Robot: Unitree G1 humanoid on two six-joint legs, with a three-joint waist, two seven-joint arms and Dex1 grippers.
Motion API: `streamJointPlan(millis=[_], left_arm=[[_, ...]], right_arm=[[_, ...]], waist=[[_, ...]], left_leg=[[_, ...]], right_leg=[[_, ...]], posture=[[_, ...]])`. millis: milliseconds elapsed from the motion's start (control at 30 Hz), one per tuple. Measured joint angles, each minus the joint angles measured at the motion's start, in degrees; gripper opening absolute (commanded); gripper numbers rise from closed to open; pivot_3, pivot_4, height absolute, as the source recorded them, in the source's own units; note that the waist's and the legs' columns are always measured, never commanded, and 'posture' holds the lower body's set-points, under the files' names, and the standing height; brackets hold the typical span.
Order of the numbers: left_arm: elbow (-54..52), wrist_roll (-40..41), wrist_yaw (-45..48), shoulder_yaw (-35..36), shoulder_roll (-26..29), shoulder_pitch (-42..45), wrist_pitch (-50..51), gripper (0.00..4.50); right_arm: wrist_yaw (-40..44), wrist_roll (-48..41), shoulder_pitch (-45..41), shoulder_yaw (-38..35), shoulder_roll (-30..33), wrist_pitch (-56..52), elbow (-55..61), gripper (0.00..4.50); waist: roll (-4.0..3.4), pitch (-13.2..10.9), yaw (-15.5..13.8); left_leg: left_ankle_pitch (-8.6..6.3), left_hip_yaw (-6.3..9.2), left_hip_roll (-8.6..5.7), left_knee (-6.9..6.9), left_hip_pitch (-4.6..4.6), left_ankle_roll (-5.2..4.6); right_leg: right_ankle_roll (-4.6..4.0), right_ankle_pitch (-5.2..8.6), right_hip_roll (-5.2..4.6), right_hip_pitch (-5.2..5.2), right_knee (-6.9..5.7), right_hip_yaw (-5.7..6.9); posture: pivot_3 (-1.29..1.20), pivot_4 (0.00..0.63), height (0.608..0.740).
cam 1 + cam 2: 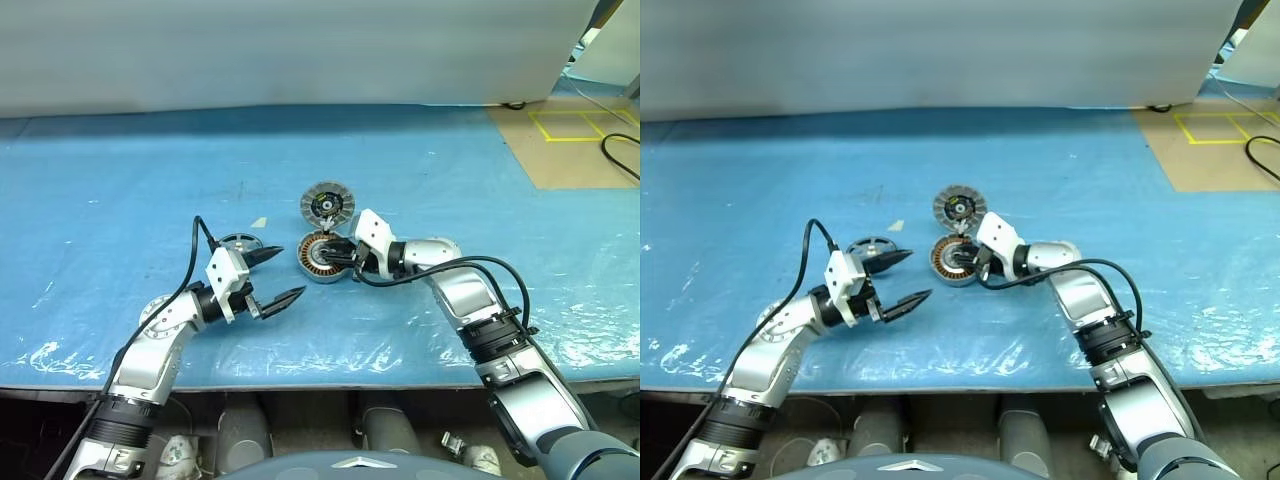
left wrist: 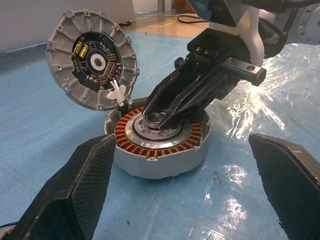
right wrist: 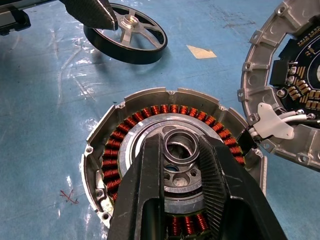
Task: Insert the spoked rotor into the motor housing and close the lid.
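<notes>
A blue plastic sheet point(image 1: 120, 190) covers the table, a small pale scrap point(image 1: 259, 222) lies on it, and to the far right sit brown cardboard point(image 1: 575, 150) marked with yellow tape point(image 1: 585, 125) and a black cable point(image 1: 618, 155).

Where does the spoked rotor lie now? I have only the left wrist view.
Observer: The spoked rotor lies flat on the blue sheet, on the robot's left of the motor housing and apart from it.
Operator: How near is my left gripper to it?
Observer: The left gripper is open. In the head views one finger is right at the rotor's rim; touching or not, I cannot tell.
Operator: And how does the right gripper sit on the housing?
Observer: In the right wrist view the right gripper has one finger on each side of the housing's centre ring.
</notes>
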State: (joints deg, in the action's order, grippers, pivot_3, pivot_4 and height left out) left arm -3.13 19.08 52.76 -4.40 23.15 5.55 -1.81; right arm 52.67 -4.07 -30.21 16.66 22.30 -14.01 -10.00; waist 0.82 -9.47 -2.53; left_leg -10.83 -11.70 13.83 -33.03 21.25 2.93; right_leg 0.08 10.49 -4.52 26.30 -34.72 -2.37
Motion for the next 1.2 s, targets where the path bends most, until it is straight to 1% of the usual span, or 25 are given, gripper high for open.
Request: streamJointPlan(millis=[500,533,633,700,767,933,1033,1100,1200], left_arm=[[0.0,0.0,-0.01,0.0,0.01,0.0,0.0,4.5],[0.0,0.0,-0.01,0.0,0.0,0.01,0.0,4.5],[0.0,0.0,-0.01,0.0,0.01,0.03,0.0,4.5],[0.0,-0.01,-0.01,0.0,0.01,0.06,0.0,4.5],[0.0,-0.01,-0.01,0.0,0.02,0.08,0.0,4.5],[0.0,-0.01,0.01,0.01,0.14,0.12,0.0,4.5],[0.01,-0.02,0.02,-0.01,0.13,0.41,0.01,4.5],[0.0,-0.01,0.04,-0.01,0.12,0.62,0.01,4.5],[0.01,-0.01,0.06,-0.02,0.12,0.64,0.01,4.5]], right_arm=[[0.32,0.15,-0.12,0.03,-0.01,-0.26,-0.13,0.63],[0.33,0.18,-0.13,0.03,-0.02,-0.26,-0.13,1.35],[0.24,0.27,-0.16,0.03,-0.02,-0.21,-0.13,2.26],[-0.09,0.29,-0.16,-0.01,-0.02,-0.14,-0.13,2.98],[-0.16,-0.27,-0.13,-0.31,-0.25,-0.51,-0.13,3.58],[-0.16,-3.2,0.25,-2.6,-1.28,-2.18,-0.09,3.58],[-0.15,-3.74,0.47,-2.6,-1.34,-2.49,-0.08,2.95],[-0.17,-3.81,0.68,-2.59,-1.37,-2.56,-0.07,2.3],[-0.19,-3.81,0.85,-2.58,-1.39,-2.52,-0.07,1.22]], waist=[[0.0,0.0,0.0],[0.0,0.0,0.0],[0.0,0.0,0.0],[0.0,0.0,0.0],[0.0,0.0,0.0],[0.0,0.0,-0.02],[0.0,0.0,-0.01],[0.0,0.0,-0.01],[0.0,0.0,-0.01]], left_leg=[[0.0,0.0,0.0,0.0,-0.02,0.0],[0.0,0.0,0.0,0.0,-0.02,0.0],[0.0,0.0,0.0,0.0,-0.02,0.0],[0.0,0.0,0.0,0.0,-0.02,0.0],[0.0,0.0,0.0,0.0,-0.02,0.0],[0.0,0.0,0.0,0.0,-0.01,0.0],[0.0,0.0,0.0,0.0,-0.01,0.0],[0.0,0.0,0.0,0.0,-0.01,0.0],[0.0,0.0,0.0,0.0,-0.01,0.0]], right_leg=[[0.0,0.0,0.0,-0.02,0.0,0.0],[0.0,0.0,0.0,-0.02,0.0,0.0],[0.0,0.0,0.0,-0.02,0.0,0.0],[0.0,0.0,0.0,-0.02,0.0,0.0],[0.0,0.0,0.0,-0.01,0.0,0.0],[0.0,0.0,0.0,-0.01,0.0,0.0],[0.0,0.0,0.0,-0.01,-0.01,0.0],[0.0,0.0,0.0,-0.01,-0.01,0.0],[0.0,0.0,0.0,-0.01,-0.01,0.0]], posture=[[0.0,0.15,0.74],[0.0,0.15,0.74],[0.0,0.15,0.74],[0.0,0.15,0.74],[0.0,0.15,0.74],[0.0,0.15,0.74],[0.0,0.15,0.74],[0.0,0.15,0.74],[0.0,0.15,0.74]])
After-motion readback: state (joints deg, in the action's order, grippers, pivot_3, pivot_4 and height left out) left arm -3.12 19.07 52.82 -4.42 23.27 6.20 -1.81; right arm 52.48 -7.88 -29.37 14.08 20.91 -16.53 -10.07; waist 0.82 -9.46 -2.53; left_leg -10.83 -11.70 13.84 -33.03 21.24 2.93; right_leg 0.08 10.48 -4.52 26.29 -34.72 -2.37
